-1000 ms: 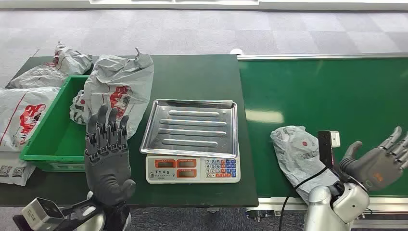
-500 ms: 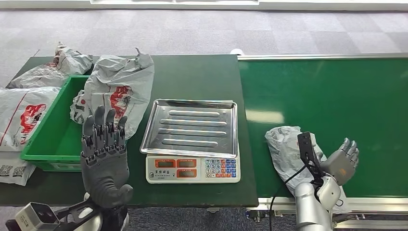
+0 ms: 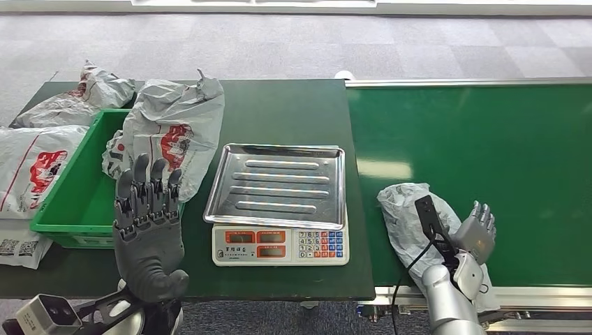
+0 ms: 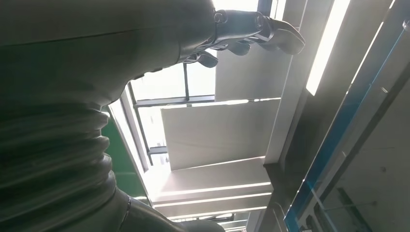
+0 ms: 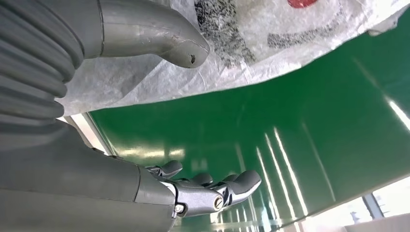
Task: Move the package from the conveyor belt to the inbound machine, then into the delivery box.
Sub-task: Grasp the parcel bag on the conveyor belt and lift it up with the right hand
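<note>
A crumpled grey plastic package [image 3: 408, 223] with a red mark lies on the green conveyor belt [image 3: 482, 139] near its front left corner. My right hand [image 3: 475, 232] stands open just to the right of it, fingers straight, palm toward the package. In the right wrist view the thumb [image 5: 159, 36] hovers over the package [image 5: 270, 43], fingers [image 5: 212, 191] apart above the belt. My left hand [image 3: 148, 230] is raised open in front of the green delivery box [image 3: 77, 202], holding nothing. The scale with a steel tray [image 3: 279, 185] sits between box and belt.
A large grey package [image 3: 174, 129] leans over the delivery box's right rim. More packages lie at the table's left edge [image 3: 35, 160] and back left [image 3: 84, 94]. The dark green table [image 3: 279, 105] ends at its front edge just below the scale.
My right hand has swung left along the belt's front edge, from well right of the package to right beside it. The left hand has barely moved.
</note>
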`<state>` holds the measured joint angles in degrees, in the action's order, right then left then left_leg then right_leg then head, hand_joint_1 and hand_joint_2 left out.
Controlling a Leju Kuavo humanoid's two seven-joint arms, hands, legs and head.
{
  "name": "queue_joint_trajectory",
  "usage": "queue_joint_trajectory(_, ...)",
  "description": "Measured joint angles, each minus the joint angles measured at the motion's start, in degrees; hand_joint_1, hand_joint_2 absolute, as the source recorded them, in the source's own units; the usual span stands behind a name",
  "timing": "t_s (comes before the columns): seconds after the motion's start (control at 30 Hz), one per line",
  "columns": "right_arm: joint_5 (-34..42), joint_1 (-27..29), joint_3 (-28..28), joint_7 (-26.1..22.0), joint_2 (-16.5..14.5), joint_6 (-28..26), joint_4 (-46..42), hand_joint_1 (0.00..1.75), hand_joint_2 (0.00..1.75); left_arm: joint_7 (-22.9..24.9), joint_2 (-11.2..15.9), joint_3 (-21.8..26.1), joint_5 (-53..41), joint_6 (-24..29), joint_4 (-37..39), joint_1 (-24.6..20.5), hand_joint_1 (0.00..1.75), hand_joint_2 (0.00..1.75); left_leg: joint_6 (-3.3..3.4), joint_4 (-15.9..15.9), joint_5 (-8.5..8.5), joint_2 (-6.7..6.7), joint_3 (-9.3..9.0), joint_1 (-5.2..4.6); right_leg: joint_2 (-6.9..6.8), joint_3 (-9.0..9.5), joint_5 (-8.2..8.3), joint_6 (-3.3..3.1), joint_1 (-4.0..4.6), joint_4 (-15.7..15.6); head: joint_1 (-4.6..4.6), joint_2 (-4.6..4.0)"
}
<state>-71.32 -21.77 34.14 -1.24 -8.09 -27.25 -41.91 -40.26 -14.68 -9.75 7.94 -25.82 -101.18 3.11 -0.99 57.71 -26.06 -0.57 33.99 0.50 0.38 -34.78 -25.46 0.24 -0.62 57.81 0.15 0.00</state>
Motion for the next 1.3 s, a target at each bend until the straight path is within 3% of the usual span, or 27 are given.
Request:
queue_joint_trajectory(0.3, 4.4, 0.2, -1.5, -3.6, 0.7, 9.0, 2.4, 0.00, 1.75, 0.0, -0.1, 0.0, -0.8, -0.8, -0.1, 0.0, 0.00, 1.75, 0.00, 0.0, 0.00, 0.00, 0.00, 0.00, -0.01, 0.01, 0.00, 0.00, 0.01, 0.0, 0.00, 0.00)
queue_joint_trajectory(0.53, 7.6, -0.9, -5.5, -12.3, 1.3, 22.4, 6.1, 0.00, 1.75, 0.0, -0.4, 0.8, -1.8, -1.9, 0.0, -0.3, 0.00, 1.75, -0.01, 0.0, 0.00, 0.04, -0.04, 0.01, 0.03, 0.00, 0.01, -0.01, 0.01, 0.0, 0.00, 0.00)
queue_joint_trajectory(0.9, 7.1, -2.0, -10.1, -12.0, 2.4, 23.7, 9.6, 0.00, 1.75, 0.0, -0.8, 1.3, -2.3, -2.1, 0.0, -0.4, 0.00, 1.75, -0.01, 0.0, 0.00, 0.06, -0.09, 0.01, 0.04, 0.03, 0.02, -0.02, 0.01, 0.0, 0.00, 0.00)
queue_joint_trajectory(1.03, 7.1, -2.3, -10.7, -12.0, 2.5, 24.0, 10.2, 1.74, 1.75, 0.0, -0.8, 1.3, -2.4, -2.0, 0.0, -0.4, 0.00, 1.75, -0.01, 0.0, 0.00, 0.06, -0.11, 0.01, 0.04, 0.06, 0.02, -0.02, 0.01, 0.0, 0.00, 0.00)
queue_joint_trajectory(1.3, 6.6, -3.8, -12.0, -11.8, 2.9, 23.3, 11.4, 1.75, 1.75, 0.0, -0.8, 1.4, -2.5, -1.8, 0.0, -0.4, 0.00, 1.75, -0.01, 0.0, 0.01, 0.07, -0.13, 0.00, 0.03, 0.08, 0.03, -0.01, 0.01, 0.0, 0.00, 0.00)
